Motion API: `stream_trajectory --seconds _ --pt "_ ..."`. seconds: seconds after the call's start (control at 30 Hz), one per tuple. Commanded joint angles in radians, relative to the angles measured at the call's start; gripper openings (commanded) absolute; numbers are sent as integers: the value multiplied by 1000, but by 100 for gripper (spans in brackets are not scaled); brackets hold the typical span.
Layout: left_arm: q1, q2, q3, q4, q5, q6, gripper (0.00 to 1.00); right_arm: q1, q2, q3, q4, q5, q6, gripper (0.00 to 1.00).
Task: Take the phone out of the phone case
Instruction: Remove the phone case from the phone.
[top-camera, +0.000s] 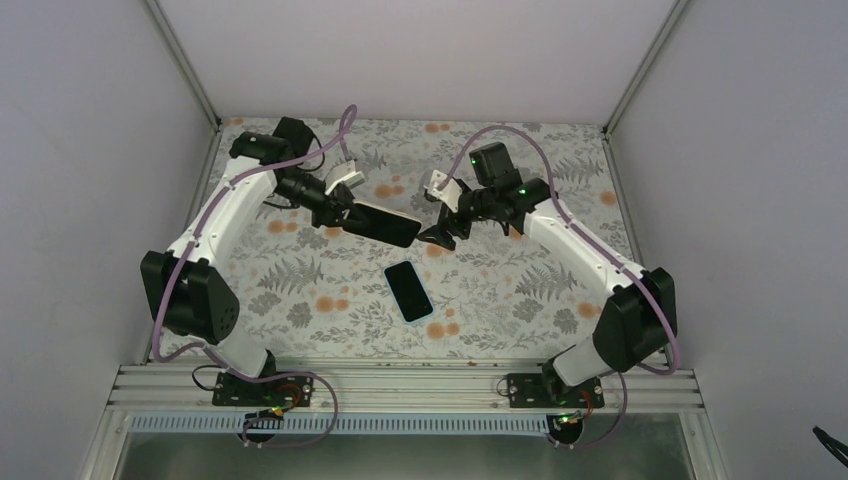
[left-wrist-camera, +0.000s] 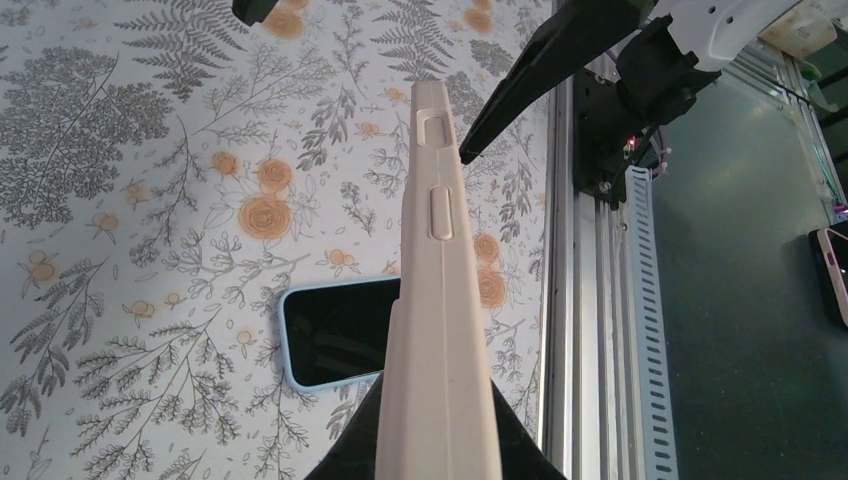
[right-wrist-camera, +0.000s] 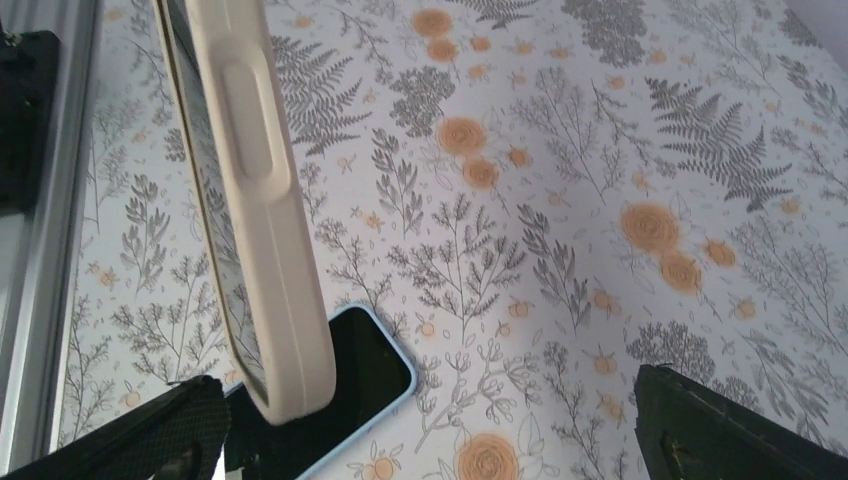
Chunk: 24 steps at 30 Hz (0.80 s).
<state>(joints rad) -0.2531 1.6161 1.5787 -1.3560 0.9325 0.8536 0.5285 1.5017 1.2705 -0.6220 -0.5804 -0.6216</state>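
Right now the left gripper (top-camera: 345, 215) clamps the beige case (top-camera: 385, 225) in the air. The right gripper (top-camera: 437, 225) gapes wide just right of it, and a blue-rimmed phone (top-camera: 408, 290) lies flat on the table (top-camera: 300, 275) below, nearer.

I see the phone case (top-camera: 385, 224) up over the table (top-camera: 300, 275) in the left gripper (top-camera: 350, 215), with the right gripper (top-camera: 437, 238) just right of it, apart. A phone (top-camera: 408, 290) lies flat on the table, nearer the bases.
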Motion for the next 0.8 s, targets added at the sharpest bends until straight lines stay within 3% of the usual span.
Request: stream_trajectory --seconds 0.0,0.27,0.77 --pt "-4 -32 5 18 60 27 2 -4 33 42 -2 -75 30 100" --pt "-4 -33 -2 17 70 34 2 -11 52 46 18 -35 34 100" --pt "-3 -43 -48 44 44 24 2 -90 56 62 6 -141 41 100"
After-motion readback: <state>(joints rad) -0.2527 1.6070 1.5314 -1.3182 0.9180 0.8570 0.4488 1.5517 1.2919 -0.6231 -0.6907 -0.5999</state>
